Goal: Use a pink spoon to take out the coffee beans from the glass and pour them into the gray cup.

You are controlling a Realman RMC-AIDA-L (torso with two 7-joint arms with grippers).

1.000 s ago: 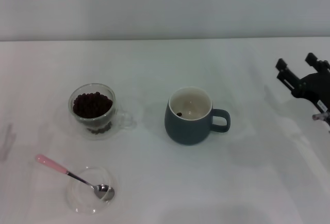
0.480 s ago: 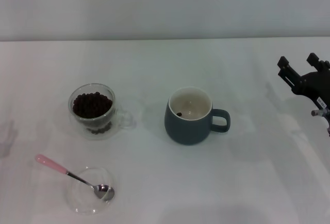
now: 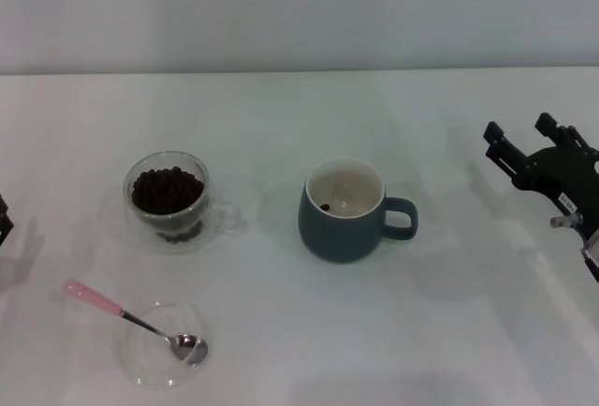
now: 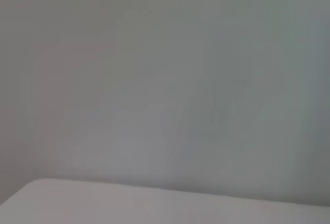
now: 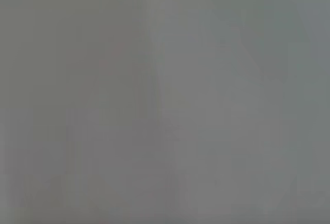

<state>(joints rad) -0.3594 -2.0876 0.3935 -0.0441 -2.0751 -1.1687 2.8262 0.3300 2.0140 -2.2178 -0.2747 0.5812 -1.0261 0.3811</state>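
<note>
The pink spoon point(image 3: 134, 321) lies slantwise, handle toward the bench's point(image 3: 281, 331) left edge, shiny bowl in a clear dish point(image 3: 161, 344); the right gripper point(image 3: 520, 138) has open jaws, the left gripper point(image 3: 4, 220) can't be judged.

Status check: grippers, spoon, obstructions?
Right gripper open, beside gray cup. Left gripper at edge. Pink spoon ungrasped on clear dish. Nothing blocking.

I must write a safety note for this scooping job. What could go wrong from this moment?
1. The pink spoon lies with its bowl in a shallow clear dish; a grasp at the handle might tip or drag the dish.
2. The glass is heaped with coffee beans, so digging in could spill some or push the glass.
3. The right tool, open beside the gray cup, could catch its handle if it sweeps across.
</note>
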